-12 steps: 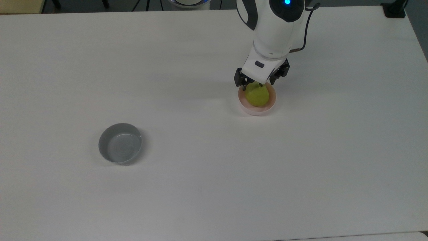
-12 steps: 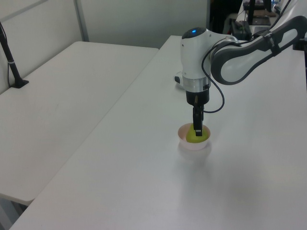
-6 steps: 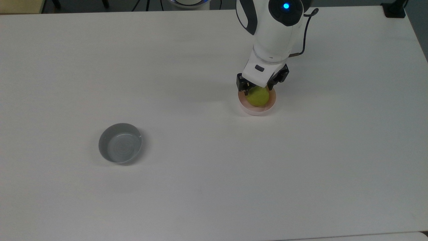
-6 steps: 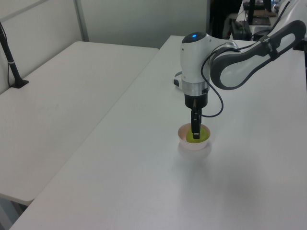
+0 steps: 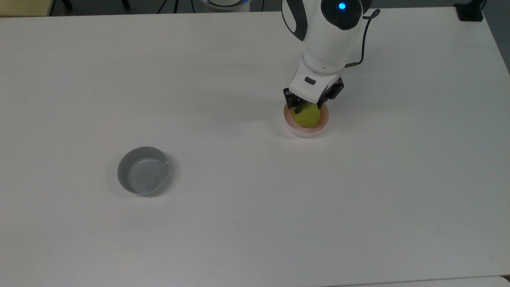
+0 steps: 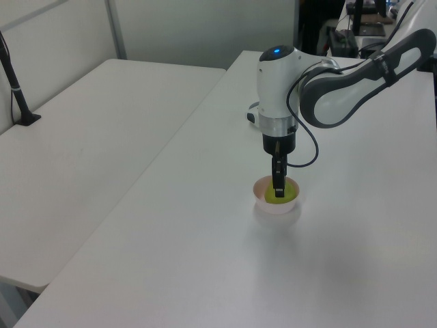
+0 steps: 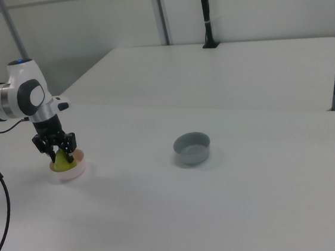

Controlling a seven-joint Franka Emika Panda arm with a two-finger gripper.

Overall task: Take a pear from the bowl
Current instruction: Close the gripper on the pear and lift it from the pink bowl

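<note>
Robotics lab, plain white tables (image 7: 252, 74), partition panels (image 7: 250, 3), mounted robot arm (image 6: 341, 82)

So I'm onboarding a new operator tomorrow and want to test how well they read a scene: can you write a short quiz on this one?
1. True or false: the pear lies in the grey bowl.
2. Multiple choice: where is the gripper? A) above the grey bowl B) down at the pear in the pink bowl C) parked off the table
3. In the right view, which bowl is further toward the right view's right?

Key
1. False: it sits in the pink bowl, and the grey bowl holds nothing.
2. B: its fingers stand on either side of the pear's upper part.
3. The grey bowl; the pink bowl is at the right view's left.
</note>
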